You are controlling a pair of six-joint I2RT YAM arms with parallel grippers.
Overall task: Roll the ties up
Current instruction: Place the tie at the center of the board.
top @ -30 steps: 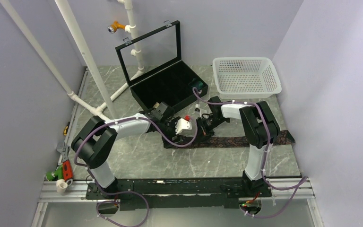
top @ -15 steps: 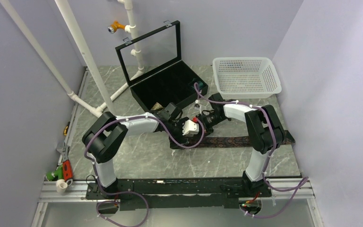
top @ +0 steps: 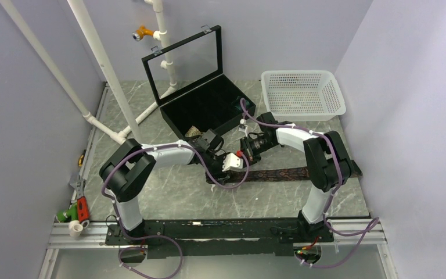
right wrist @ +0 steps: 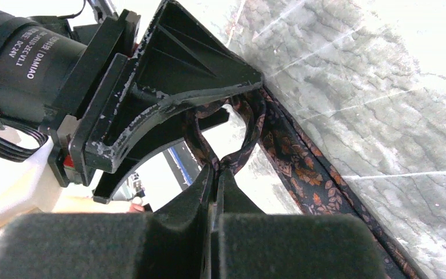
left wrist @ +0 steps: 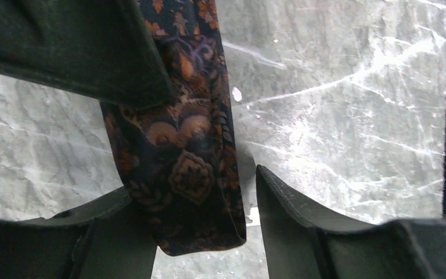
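The grey marble table (top: 168, 195) carries an open black glass-lidded case (top: 209, 107) at the back, with a white mesh basket (top: 302, 93) to its right. 1 dark brown-maroon tie (top: 279, 173) lies flat from the table's middle to its right edge. Its left end is raised. The right gripper (right wrist: 216, 174) is clamped on a small loop of it. The left gripper (left wrist: 197, 192) has its jaws apart, with the tie's end hanging between them.

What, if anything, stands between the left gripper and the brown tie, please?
Nothing visible does. The left gripper has its jaws open around the end of the tie, and the right gripper pinches a loop of the tie close by.
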